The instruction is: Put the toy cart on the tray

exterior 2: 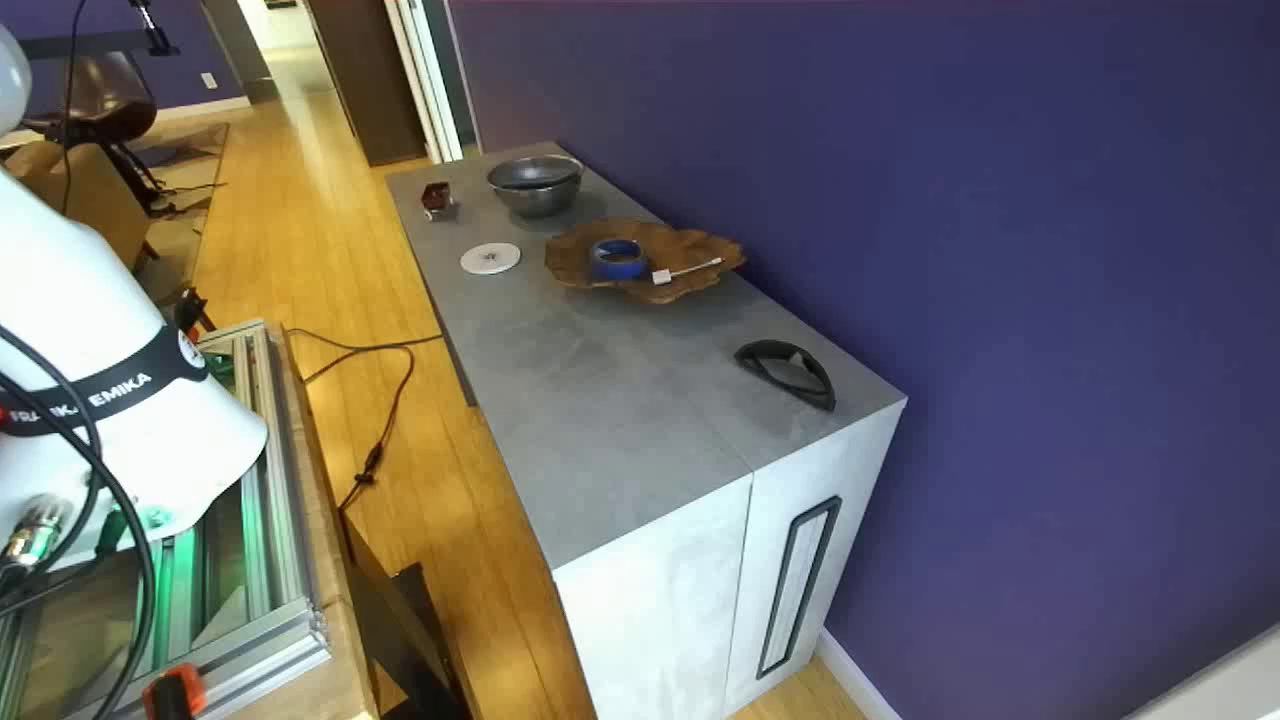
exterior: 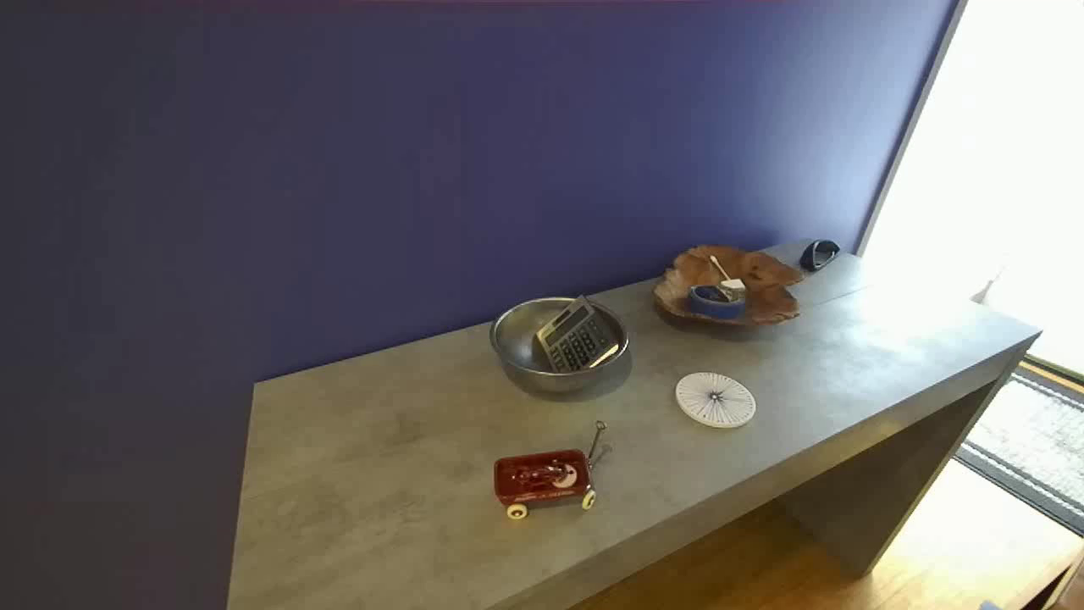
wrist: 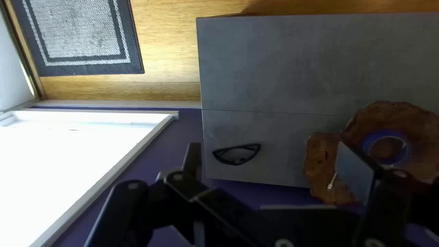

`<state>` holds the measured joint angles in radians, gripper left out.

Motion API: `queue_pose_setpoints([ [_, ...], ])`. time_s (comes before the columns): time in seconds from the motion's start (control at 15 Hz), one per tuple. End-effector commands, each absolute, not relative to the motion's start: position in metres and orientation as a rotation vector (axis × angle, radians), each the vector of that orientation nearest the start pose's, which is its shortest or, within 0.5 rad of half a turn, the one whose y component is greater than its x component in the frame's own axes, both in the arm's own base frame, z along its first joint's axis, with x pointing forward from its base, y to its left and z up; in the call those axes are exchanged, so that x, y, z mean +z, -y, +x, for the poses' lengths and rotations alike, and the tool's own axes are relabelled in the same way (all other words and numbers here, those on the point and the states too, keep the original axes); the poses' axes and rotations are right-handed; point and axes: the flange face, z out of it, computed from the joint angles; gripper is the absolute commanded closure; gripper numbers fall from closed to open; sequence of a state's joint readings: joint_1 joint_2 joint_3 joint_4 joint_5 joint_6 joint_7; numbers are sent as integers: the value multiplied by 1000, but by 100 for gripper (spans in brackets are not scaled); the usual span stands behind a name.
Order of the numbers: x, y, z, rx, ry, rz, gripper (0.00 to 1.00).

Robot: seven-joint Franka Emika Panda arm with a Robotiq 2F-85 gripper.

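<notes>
The toy cart (exterior: 542, 479) is a small red wagon with pale wheels and a thin upright handle. It stands on the grey tabletop near the front edge, and also shows small at the far end in an exterior view (exterior 2: 437, 198). The tray (exterior: 771, 296) is a brown wavy-rimmed wooden dish, also in an exterior view (exterior 2: 715, 250) and in the wrist view (wrist: 317, 164). It holds a blue tape roll (exterior: 718, 307) and a small white cable adapter (exterior: 731, 289). My gripper (wrist: 268, 146) is open and empty, above the tabletop. The cart is out of the wrist view.
A metal bowl (exterior: 517, 339) with a calculator (exterior: 578, 339) stands between the cart and the wall. A white disc (exterior: 716, 400) lies in front of the tray. A black curved object (exterior 2: 785, 372) lies at the tabletop's end. A purple wall (exterior: 381, 169) runs behind.
</notes>
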<state>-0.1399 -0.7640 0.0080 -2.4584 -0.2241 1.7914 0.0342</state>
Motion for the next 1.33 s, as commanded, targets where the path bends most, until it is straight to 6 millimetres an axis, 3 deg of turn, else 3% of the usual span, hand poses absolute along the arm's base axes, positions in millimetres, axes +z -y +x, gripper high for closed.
queue_pose_setpoints([
  [0.0,558,62,325,-143,-218,-3362,0],
  [0.4,558,62,325,-143,-218,-3362,0],
  [0.47,559,58,325,-149,-206,-3349,0],
  [0.53,559,43,324,-165,-145,-3331,0],
  [0.87,573,-91,297,-268,323,-3212,0],
  [1.0,575,-150,274,-328,530,-3177,0],
  [1.27,557,-260,211,-351,971,-3097,0],
])
